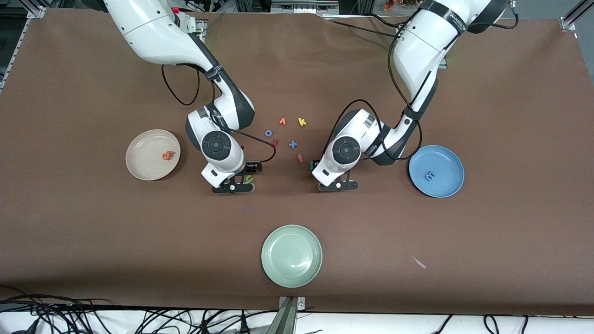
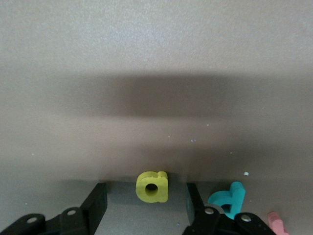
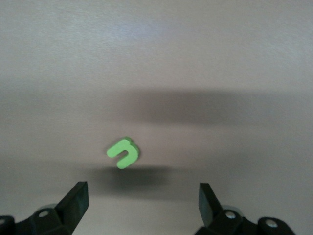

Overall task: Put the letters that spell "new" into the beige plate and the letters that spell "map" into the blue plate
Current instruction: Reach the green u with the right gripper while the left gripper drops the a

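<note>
So far, done: orange e [image 1: 168, 155] on beige plate [image 1: 139, 162]; blue m [image 1: 430, 176] on blue plate [image 1: 452, 162].
Left gripper [image 2: 146, 208]: fingers apart astride yellow a [image 2: 152, 186]; teal p [image 2: 230, 197] at its 3 o'clock, on table.
Right gripper [image 3: 143, 200]: spread wide, empty, above green n [image 3: 123, 152].
Left to do: n, w, a, p.

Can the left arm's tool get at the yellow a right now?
Probably yes. The left tool is low over the table with the yellow a between its open fingers; the teal p lies just outside one finger, not blocking.
</note>
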Motion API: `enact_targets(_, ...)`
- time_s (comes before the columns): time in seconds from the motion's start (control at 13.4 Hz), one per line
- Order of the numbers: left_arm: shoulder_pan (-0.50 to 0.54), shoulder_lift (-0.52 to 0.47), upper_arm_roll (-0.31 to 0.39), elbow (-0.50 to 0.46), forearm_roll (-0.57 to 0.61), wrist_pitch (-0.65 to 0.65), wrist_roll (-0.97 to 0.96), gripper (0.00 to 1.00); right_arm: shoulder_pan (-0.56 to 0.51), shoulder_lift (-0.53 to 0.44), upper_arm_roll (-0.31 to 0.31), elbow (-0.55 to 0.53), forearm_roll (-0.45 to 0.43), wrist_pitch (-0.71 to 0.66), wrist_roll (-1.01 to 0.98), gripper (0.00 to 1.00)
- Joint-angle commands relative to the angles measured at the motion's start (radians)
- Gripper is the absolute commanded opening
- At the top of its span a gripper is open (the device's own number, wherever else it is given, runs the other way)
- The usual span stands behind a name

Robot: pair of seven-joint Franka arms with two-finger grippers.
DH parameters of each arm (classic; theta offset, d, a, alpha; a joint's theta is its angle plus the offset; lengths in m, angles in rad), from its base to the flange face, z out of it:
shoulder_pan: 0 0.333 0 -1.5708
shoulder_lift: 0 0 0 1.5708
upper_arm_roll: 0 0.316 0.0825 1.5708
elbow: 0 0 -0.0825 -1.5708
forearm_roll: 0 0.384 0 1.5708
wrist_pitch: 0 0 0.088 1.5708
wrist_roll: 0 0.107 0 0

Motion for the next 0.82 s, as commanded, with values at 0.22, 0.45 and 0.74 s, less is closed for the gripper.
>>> enact_targets(0.22,0.005,-0.002,0.012,-0.001,0.008,-0.001,0.035,0.43,0.011,0.048,-0.002,0.034,0.0,0.052,-0.047,1.0)
enact_targets(0.45,0.004,-0.006,0.012,-0.001,0.011,-0.003,0.059,0.2,0.008,0.048,-0.003,0.034,0.005,0.052,-0.16,1.0)
enact_targets(0.74,0.011,-0.035,0.015,-0.001,0.018,-0.024,0.08,0.12,0.011,0.048,-0.002,0.032,0.002,0.069,-0.277,1.0)
